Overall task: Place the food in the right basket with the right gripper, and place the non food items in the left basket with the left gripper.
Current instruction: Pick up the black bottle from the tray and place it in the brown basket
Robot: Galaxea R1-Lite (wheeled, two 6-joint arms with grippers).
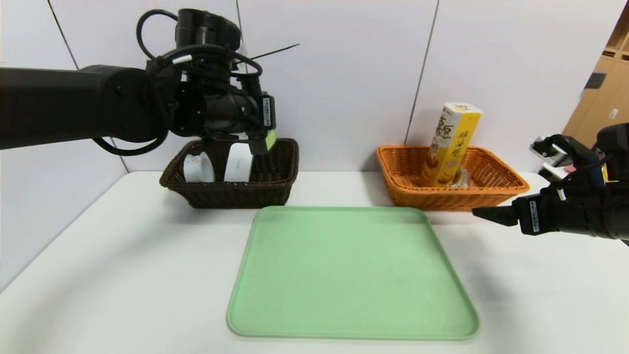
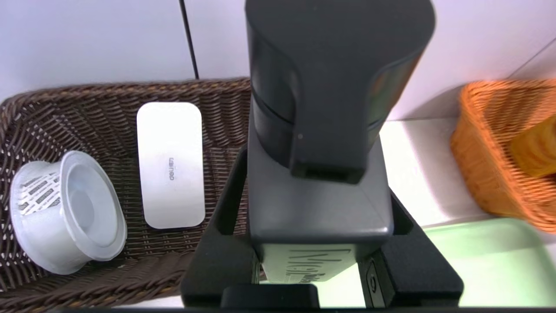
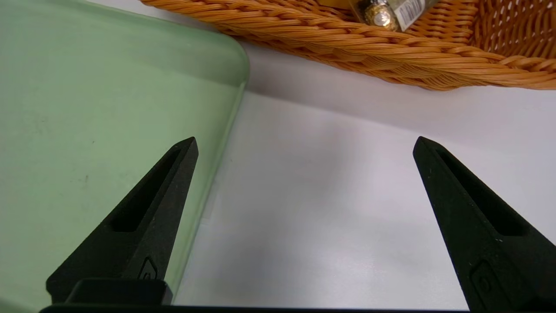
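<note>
Above the right end of the dark brown left basket [image 1: 236,194] [image 2: 39,113], my left gripper [image 1: 253,147] [image 2: 315,187] is shut on the slim black pump bottle [image 2: 321,204]. Inside that basket lie a white round ribbed container [image 1: 199,167] [image 2: 65,213] and a flat white case [image 1: 238,162] [image 2: 171,165]. The orange-tan right basket [image 1: 442,199] [image 3: 347,48] holds the tall yellow snack box [image 1: 449,145], leaning, and a clear-wrapped chocolate pack [image 1: 464,179] [image 3: 391,11]. My right gripper [image 1: 491,215] [image 3: 305,140] hangs open and empty over the table, just in front of this basket.
A pale green tray [image 1: 351,275] [image 3: 87,108] with nothing on it lies in the middle of the white table, between and in front of the baskets. A white partition wall stands close behind both baskets. My right gripper's fingers are to the right of the tray's far right corner.
</note>
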